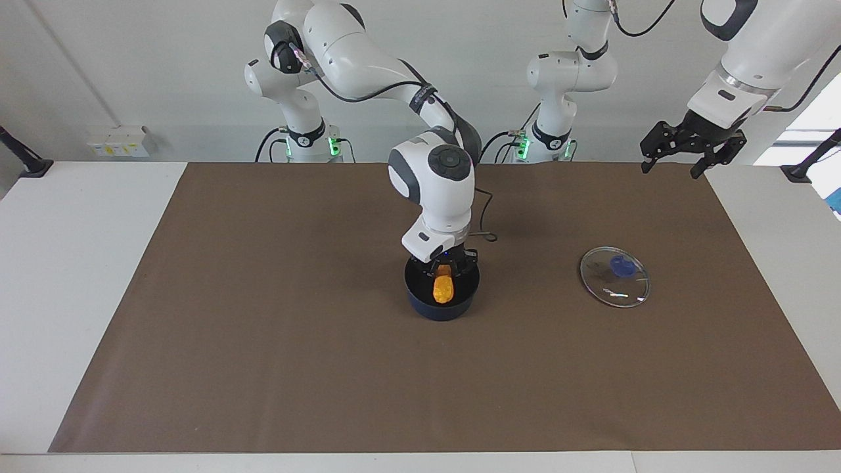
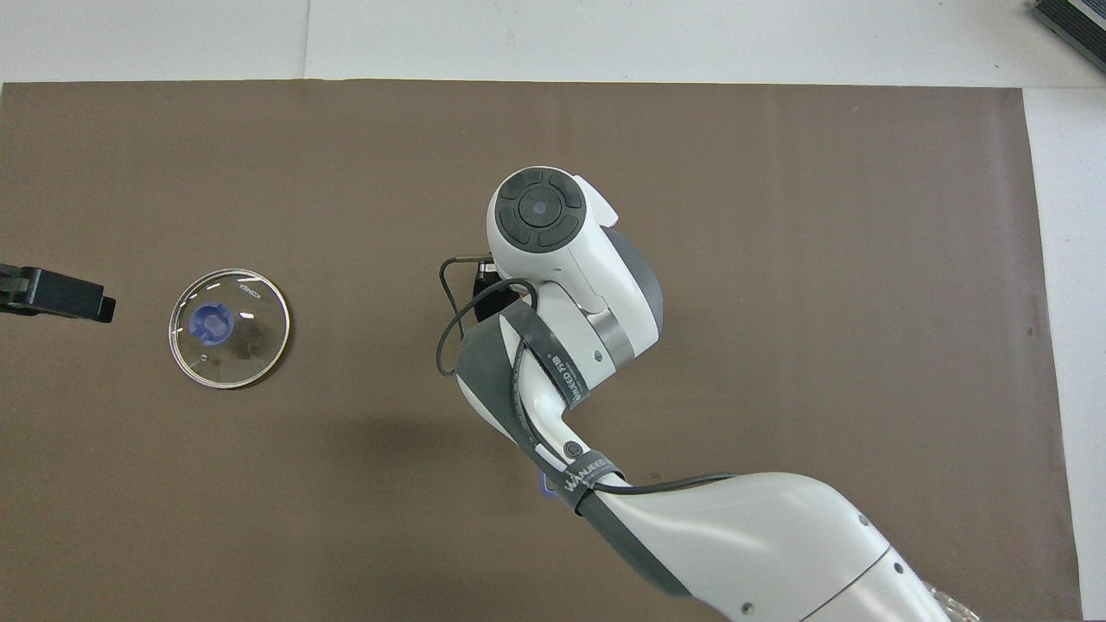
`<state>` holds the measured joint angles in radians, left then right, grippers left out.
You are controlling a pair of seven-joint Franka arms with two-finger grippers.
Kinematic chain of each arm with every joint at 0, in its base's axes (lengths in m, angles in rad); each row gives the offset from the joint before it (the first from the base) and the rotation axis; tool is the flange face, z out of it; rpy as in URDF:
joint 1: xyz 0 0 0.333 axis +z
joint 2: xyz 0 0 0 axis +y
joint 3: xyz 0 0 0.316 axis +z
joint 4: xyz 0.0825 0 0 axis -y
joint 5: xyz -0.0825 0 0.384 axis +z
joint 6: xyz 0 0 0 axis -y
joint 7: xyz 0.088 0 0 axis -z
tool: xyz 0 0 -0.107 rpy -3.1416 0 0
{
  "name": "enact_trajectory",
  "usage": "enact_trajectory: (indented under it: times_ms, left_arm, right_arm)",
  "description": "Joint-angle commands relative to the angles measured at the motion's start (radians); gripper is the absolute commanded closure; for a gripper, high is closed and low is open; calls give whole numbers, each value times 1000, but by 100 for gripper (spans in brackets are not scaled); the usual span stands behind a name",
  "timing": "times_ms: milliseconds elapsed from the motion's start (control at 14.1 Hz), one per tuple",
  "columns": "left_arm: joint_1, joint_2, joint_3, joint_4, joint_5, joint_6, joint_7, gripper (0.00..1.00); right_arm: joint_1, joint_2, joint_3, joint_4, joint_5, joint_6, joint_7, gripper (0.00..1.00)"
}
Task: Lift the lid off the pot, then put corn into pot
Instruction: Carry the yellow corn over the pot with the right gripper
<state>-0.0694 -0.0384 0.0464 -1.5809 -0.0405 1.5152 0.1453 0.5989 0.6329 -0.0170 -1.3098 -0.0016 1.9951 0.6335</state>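
The dark navy pot point(image 1: 426, 309) stands in the middle of the brown mat. My right gripper point(image 1: 445, 268) reaches down into its mouth and is shut on the top end of the yellow-orange corn point(image 1: 443, 290), which hangs upright inside the pot's rim. In the overhead view the right arm hides the pot and the corn. The glass lid point(image 1: 614, 276) with its blue knob lies flat on the mat toward the left arm's end, apart from the pot; it also shows in the overhead view point(image 2: 229, 326). My left gripper point(image 1: 671, 167) is open and empty, raised high near the lid's end of the table, and it also shows in the overhead view point(image 2: 52, 294).
The brown mat point(image 1: 263, 341) covers most of the white table. A black cable point(image 1: 485, 231) hangs in a loop from the right arm's wrist, above the pot.
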Motion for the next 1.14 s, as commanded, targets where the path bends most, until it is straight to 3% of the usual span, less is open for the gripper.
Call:
enact_trajectory:
  times_ms: [0, 497, 639, 710, 781, 1065]
  left_arm:
    - [5, -18, -3, -16, -10, -7, 16, 0]
    - [0, -14, -3, -5, -12, -12, 7, 0]
    - [6, -14, -3, -5, -12, -12, 8, 0]
    - [11, -14, -3, -5, -12, -12, 8, 0]
    - [14, -14, -3, -7, -12, -12, 8, 0]
    - [11, -14, -3, -7, -12, -12, 8, 0]
  right_arm:
    - [-7, -6, 17, -23, 0, 30, -28, 100]
    - [-4, -2, 17, -54, -3, 56, -46, 100]
    - [-4, -2, 17, -57, 0, 59, -48, 85]
    - [-4, -2, 17, -59, 0, 59, -48, 68]
    - [-4, -2, 17, -59, 2, 59, -48, 58]
    - [-5, -2, 17, -60, 0, 59, -49, 40]
